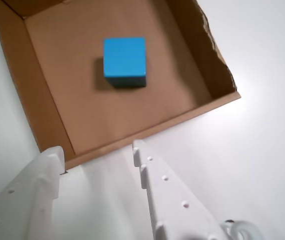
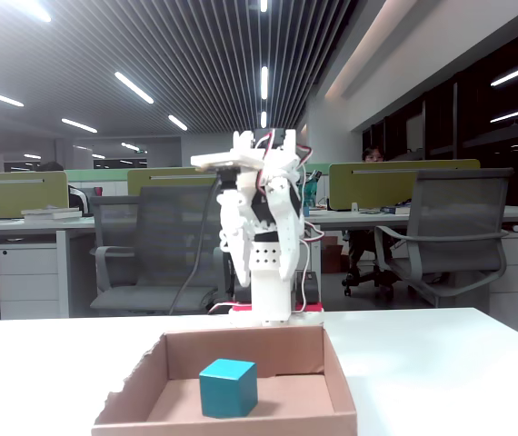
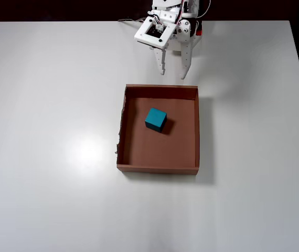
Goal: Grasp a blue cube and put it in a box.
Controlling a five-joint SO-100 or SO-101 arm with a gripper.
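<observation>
The blue cube (image 1: 125,61) (image 2: 228,387) (image 3: 156,119) rests on the floor of the brown cardboard box (image 1: 42,107) (image 2: 232,425) (image 3: 158,168), near the middle and a little toward the arm's side. My white gripper (image 1: 98,151) (image 2: 257,265) (image 3: 173,73) hangs open and empty outside the box, just beyond its near wall in the wrist view, raised above the table. In the overhead view its fingertips point at the box's top edge. The box's torn wall is on the left in the overhead view.
The white table (image 3: 50,115) stretches wide on all sides of the box. The arm's base (image 2: 273,313) stands behind the box in the fixed view. Office chairs and desks fill the background there.
</observation>
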